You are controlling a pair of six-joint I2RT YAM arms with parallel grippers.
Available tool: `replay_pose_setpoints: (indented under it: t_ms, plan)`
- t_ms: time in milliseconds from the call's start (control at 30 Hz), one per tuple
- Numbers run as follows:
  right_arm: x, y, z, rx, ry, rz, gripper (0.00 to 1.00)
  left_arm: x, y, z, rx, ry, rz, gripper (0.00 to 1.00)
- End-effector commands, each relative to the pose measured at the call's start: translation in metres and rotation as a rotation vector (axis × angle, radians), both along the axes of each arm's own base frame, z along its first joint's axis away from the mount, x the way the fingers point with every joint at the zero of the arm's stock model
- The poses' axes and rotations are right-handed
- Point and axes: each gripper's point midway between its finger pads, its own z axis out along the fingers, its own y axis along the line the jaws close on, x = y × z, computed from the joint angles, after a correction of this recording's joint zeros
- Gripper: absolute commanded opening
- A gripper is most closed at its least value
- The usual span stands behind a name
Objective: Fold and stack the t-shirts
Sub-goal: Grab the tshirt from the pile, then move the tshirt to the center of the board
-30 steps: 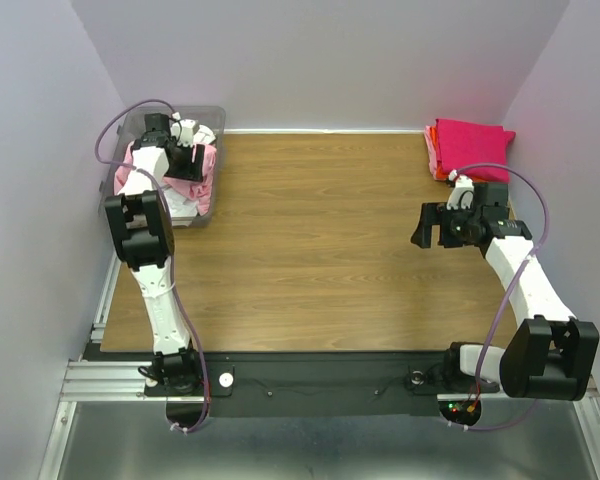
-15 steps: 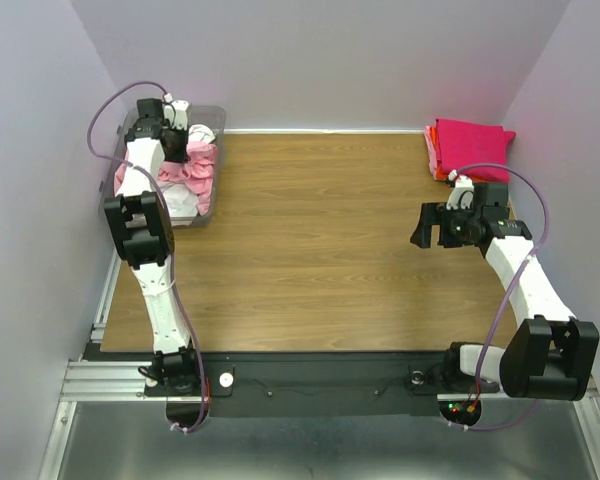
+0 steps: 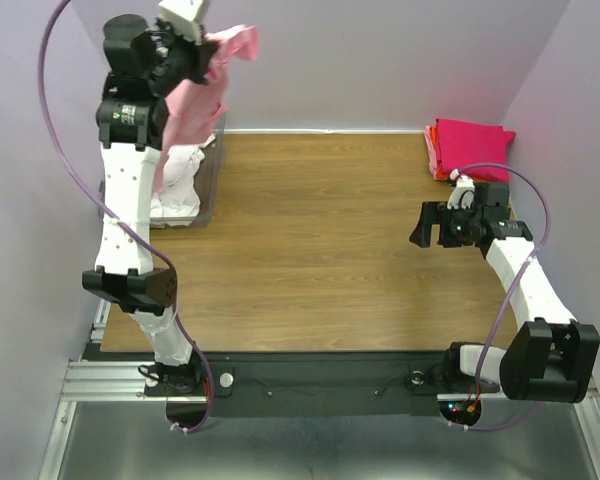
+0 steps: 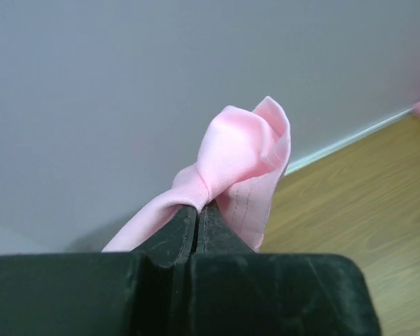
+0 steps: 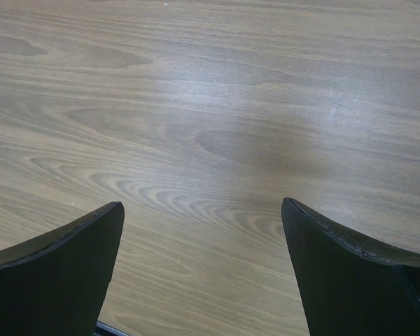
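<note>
Top external view: 2 robot arms at the near edge of a wooden table point(image 3: 320, 250). The left arm reaches up high at the back left. The left gripper point(image 3: 202, 45) is clamped on a light pink t-shirt point(image 3: 192, 105), which hangs down over a clear grey bin point(image 3: 209, 195). A white t-shirt point(image 3: 180, 180) lies crumpled in that bin. A folded stack point(image 3: 470, 148), magenta on top, sits at the back right corner. The right gripper point(image 3: 427, 225) hovers over the table near the stack, not touching it.

Left wrist view: the black jaws of the left gripper point(image 4: 197, 213) are pressed together on a bunched fold of the light pink t-shirt point(image 4: 245, 150).

Right wrist view: the right gripper point(image 5: 201, 206) has its jaws wide apart, with only bare table point(image 5: 210, 105) between them.
</note>
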Motion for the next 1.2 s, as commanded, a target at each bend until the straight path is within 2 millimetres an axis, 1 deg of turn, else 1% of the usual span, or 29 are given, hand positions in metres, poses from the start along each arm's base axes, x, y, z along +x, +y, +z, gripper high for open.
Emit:
replay_pose_setpoints:
  t_ms: [0, 33, 100, 133, 200, 267, 333, 367, 400, 433, 467, 500, 533, 567, 600, 633, 700, 733, 767, 800, 833, 900, 933, 1000, 1033, 1067, 1100, 1133, 1167]
  plan:
    - [0.017, -0.004, 0.036, -0.015, -0.123, -0.027, 1.0, -0.051, -0.082, 0.07, -0.07, -0.182, -0.221, 0.0]
    - [0.018, -0.004, 0.037, -0.017, -0.125, -0.029, 1.0, -0.067, -0.108, 0.082, -0.092, -0.216, -0.286, 0.0]
    - [0.018, -0.007, 0.035, -0.028, -0.125, -0.04, 1.0, -0.087, -0.134, 0.099, -0.123, -0.256, -0.355, 0.0]
    - [0.018, -0.008, 0.034, -0.03, -0.123, -0.046, 1.0, -0.107, -0.153, 0.114, -0.155, -0.291, -0.418, 0.0]
    - [0.019, -0.01, 0.034, -0.04, -0.123, -0.056, 1.0, -0.126, -0.166, 0.127, -0.189, -0.321, -0.488, 0.0]
    - [0.019, -0.011, 0.033, -0.044, -0.122, -0.063, 1.0, -0.141, -0.172, 0.139, -0.235, -0.343, -0.541, 0.0]
    - [0.02, -0.014, 0.034, -0.054, -0.124, -0.074, 1.0, -0.141, -0.175, 0.129, -0.223, -0.322, -0.557, 0.0]
    - [0.02, -0.015, 0.035, -0.061, -0.129, -0.078, 1.0, -0.139, -0.175, 0.119, -0.205, -0.302, -0.557, 0.0]
    - [0.02, -0.017, 0.035, -0.069, -0.133, -0.08, 1.0, -0.133, -0.176, 0.103, -0.183, -0.267, -0.554, 0.0]
    - [0.02, -0.017, 0.038, -0.075, -0.142, -0.076, 1.0, -0.123, -0.178, 0.065, -0.153, -0.172, -0.546, 0.0]
    - [0.02, -0.017, 0.039, -0.076, -0.145, -0.075, 1.0, -0.116, -0.176, 0.04, -0.145, -0.112, -0.541, 0.04]
    - [0.02, -0.018, 0.041, -0.081, -0.152, -0.076, 1.0, -0.096, -0.17, -0.024, -0.129, 0.034, -0.524, 0.14]
    - [0.019, -0.018, 0.043, -0.085, -0.162, -0.072, 1.0, -0.093, -0.158, -0.04, -0.133, 0.06, -0.495, 0.25]
    - [0.019, -0.018, 0.044, -0.087, -0.166, -0.068, 1.0, -0.085, -0.146, -0.067, -0.165, 0.13, -0.455, 0.34]
    - [0.017, -0.018, 0.045, -0.091, -0.176, -0.061, 1.0, -0.064, -0.108, -0.121, -0.188, 0.235, -0.352, 0.56]
    - [0.017, -0.018, 0.044, -0.091, -0.173, -0.06, 1.0, -0.058, -0.09, -0.149, -0.212, 0.304, -0.305, 0.64]
    - [0.014, -0.015, 0.044, -0.09, -0.182, -0.03, 1.0, -0.054, -0.058, -0.186, -0.252, 0.392, -0.264, 0.82]
    - [0.011, -0.015, 0.04, -0.101, -0.175, -0.014, 1.0, -0.053, -0.035, -0.213, -0.255, 0.449, -0.209, 0.85]
    - [0.009, -0.012, 0.036, -0.094, -0.164, 0.005, 1.0, -0.055, -0.032, -0.221, -0.247, 0.462, -0.204, 0.85]
    - [0.009, -0.012, 0.033, -0.097, -0.155, 0.013, 1.0, -0.056, -0.02, -0.232, -0.235, 0.475, -0.175, 0.86]
    - [0.007, -0.012, 0.028, -0.098, -0.137, 0.021, 1.0, -0.059, -0.018, -0.237, -0.175, 0.462, -0.187, 0.85]
    - [0.007, -0.013, 0.013, -0.11, -0.096, 0.041, 1.0, -0.074, -0.027, -0.247, -0.147, 0.483, -0.241, 0.84]
    - [0.007, -0.015, 0.007, -0.12, -0.077, 0.042, 1.0, -0.082, -0.039, -0.253, -0.12, 0.506, -0.274, 0.83]
    - [0.009, -0.019, -0.001, -0.142, -0.049, 0.041, 0.97, -0.099, -0.069, -0.265, 0.003, 0.499, -0.386, 0.79]
    - [0.009, -0.02, -0.009, -0.148, -0.024, 0.049, 0.96, -0.109, -0.08, -0.275, 0.042, 0.515, -0.422, 0.77]
    - [0.009, -0.021, -0.012, -0.161, -0.015, 0.055, 0.95, -0.12, -0.089, -0.285, 0.083, 0.536, -0.458, 0.76]
    - [0.009, -0.023, -0.015, -0.168, -0.005, 0.058, 0.92, -0.135, -0.113, -0.292, 0.148, 0.523, -0.54, 0.76]
    - [0.006, -0.024, -0.022, -0.182, 0.021, 0.073, 0.91, -0.147, -0.123, -0.306, 0.176, 0.552, -0.577, 0.76]
    - [0.005, -0.026, -0.025, -0.194, 0.033, 0.076, 0.9, -0.158, -0.134, -0.313, 0.202, 0.564, -0.619, 0.76]
